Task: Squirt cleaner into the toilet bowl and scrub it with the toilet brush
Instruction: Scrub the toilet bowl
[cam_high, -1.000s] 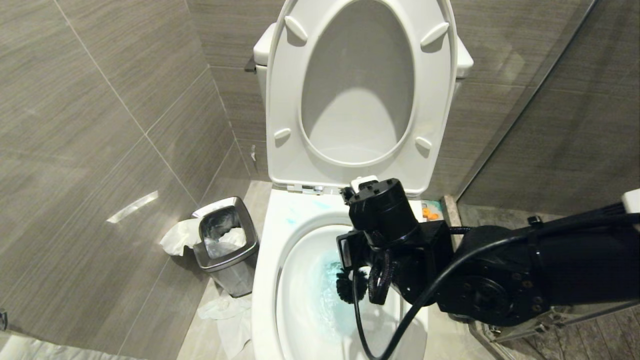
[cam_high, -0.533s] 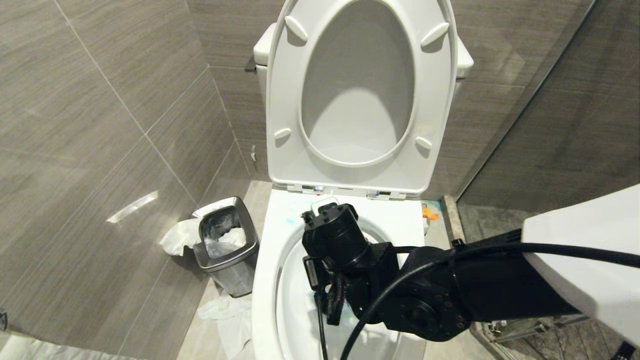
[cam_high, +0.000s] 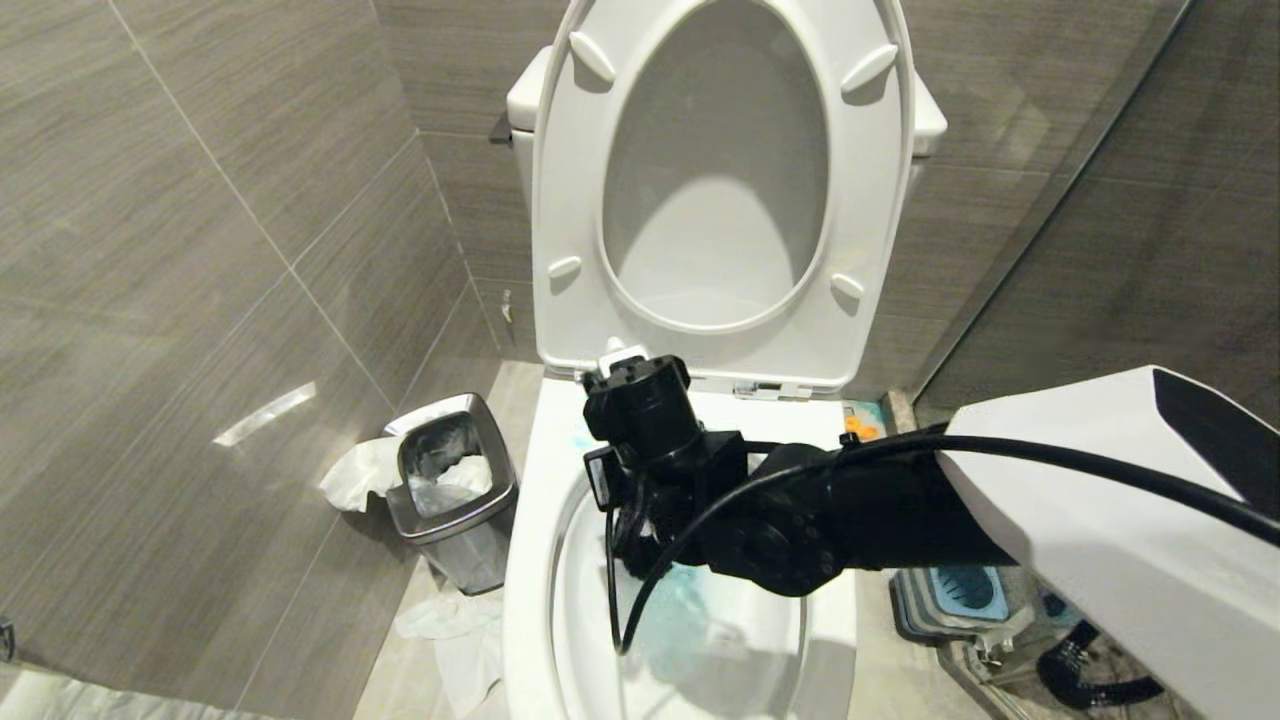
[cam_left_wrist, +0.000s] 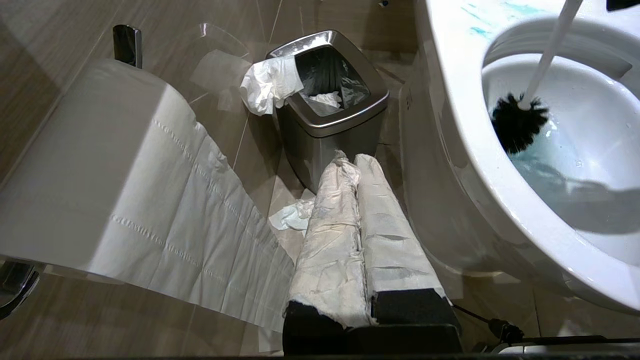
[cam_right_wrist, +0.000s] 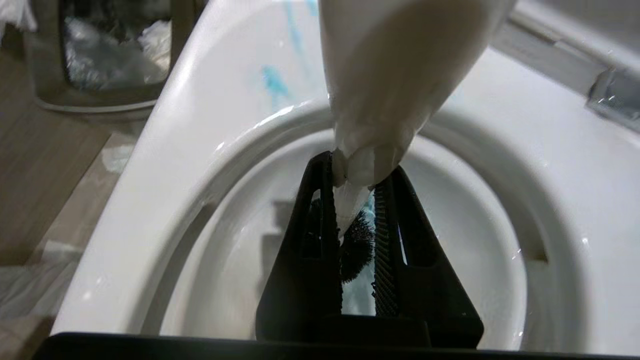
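Note:
The white toilet bowl (cam_high: 528, 560) stands with its seat raised, and teal cleaner (cam_high: 690, 600) tints its water. More cleaner (cam_right_wrist: 272, 82) is smeared on the rim (cam_right_wrist: 175, 165). My right gripper (cam_right_wrist: 361, 167) hangs over the bowl's left side, shut on the toilet brush's white handle (cam_right_wrist: 395, 75). The black bristle head (cam_left_wrist: 517, 125) sits low against the bowl's left wall, at the edge of the tinted water (cam_left_wrist: 540, 160). In the head view the arm hides part of the head. My left gripper (cam_left_wrist: 354, 160), its fingers wrapped in white, is shut and empty, parked low beside the bowl (cam_left_wrist: 450, 100).
A square steel bin (cam_high: 450, 490) with crumpled paper stands left of the toilet, with paper on the floor (cam_high: 450, 620). A toilet paper roll (cam_left_wrist: 90, 165) hangs close to the left arm. The blue-and-grey holder (cam_high: 965, 590) sits on the floor at the right. Tiled walls close both sides.
My right arm has swung left across the bowl and back toward the hinge, carrying the brush from the middle of the water to the left wall. The left arm stayed still.

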